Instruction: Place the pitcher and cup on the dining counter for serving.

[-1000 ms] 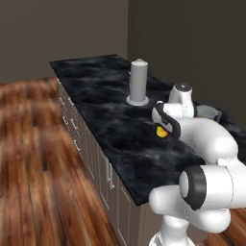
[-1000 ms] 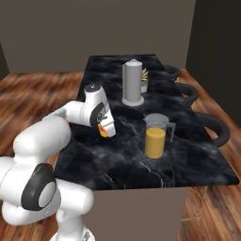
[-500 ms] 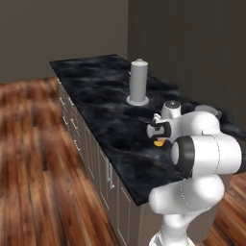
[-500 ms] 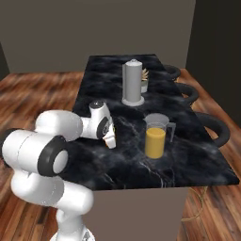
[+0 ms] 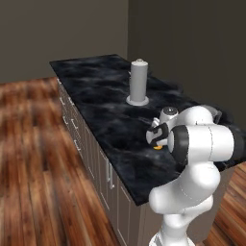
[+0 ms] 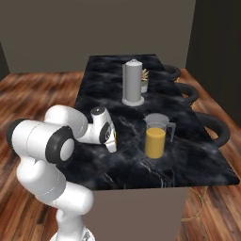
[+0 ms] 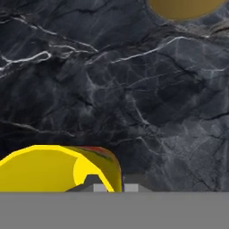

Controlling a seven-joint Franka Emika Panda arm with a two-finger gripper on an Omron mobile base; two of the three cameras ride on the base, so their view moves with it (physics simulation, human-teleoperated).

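The cup (image 7: 49, 169), bright yellow with a red-orange mark, sits low on the dining counter (image 7: 134, 89). My gripper (image 7: 112, 185) is shut on its rim, one fingertip inside and one outside. From the right base view the cup (image 6: 114, 137) peeks out beside the gripper (image 6: 112, 141), a little left of the pitcher (image 6: 155, 139), which stands upright on the black marble (image 6: 188, 160) with orange liquid in it. The pitcher's base (image 7: 183, 6) shows at the top of the hand view. From the left, a sliver of the cup (image 5: 157, 147) shows under the gripper (image 5: 156, 138); the arm hides the pitcher.
A grey knob-topped cylinder (image 6: 132, 82) on a round base stands farther along the counter (image 5: 96, 96), with a small plant (image 6: 144, 79) behind it. Dark stools (image 6: 214, 129) line the counter's right edge. Wooden floor (image 5: 33, 168) lies to the left.
The arm has folded down and drawn back toward the base, bringing the cup lower onto the counter, left of the pitcher. The pitcher has not moved.
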